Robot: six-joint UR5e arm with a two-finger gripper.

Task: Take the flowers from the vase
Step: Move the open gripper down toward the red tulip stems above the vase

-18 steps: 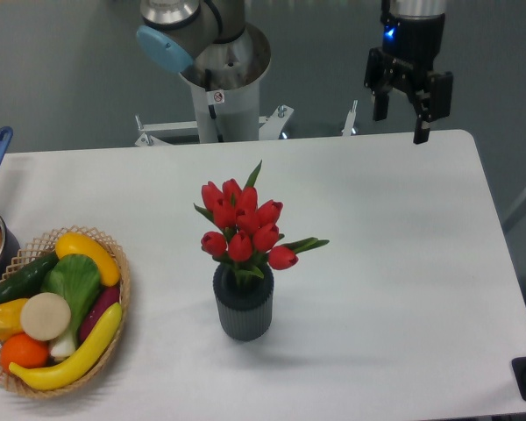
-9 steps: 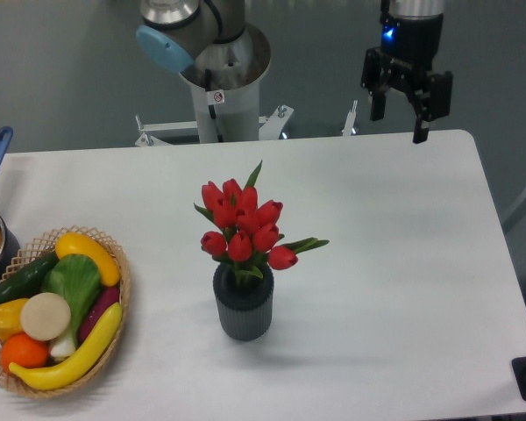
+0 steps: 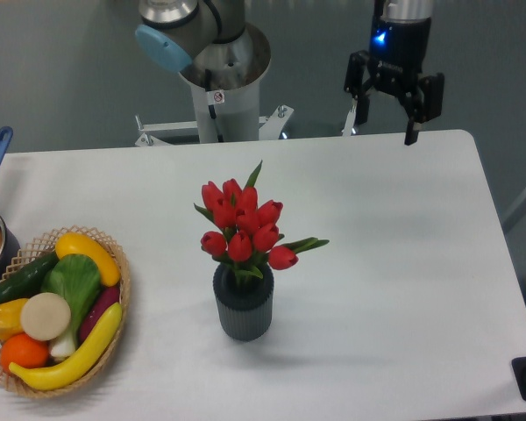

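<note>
Red flowers (image 3: 244, 230) stand in the vase (image 3: 243, 303) near the middle of the white table (image 3: 403, 263). Their stems go down inside it, so the vase holds them up and the buds spread wider than its mouth. The gripper (image 3: 385, 122) hangs high over the far edge of the table, well apart from the flowers. Its two fingers are spread wide and hold nothing. I think it must come over and down to the bunch. A basket (image 3: 114, 263) of vegetables sits at the left edge.
</note>
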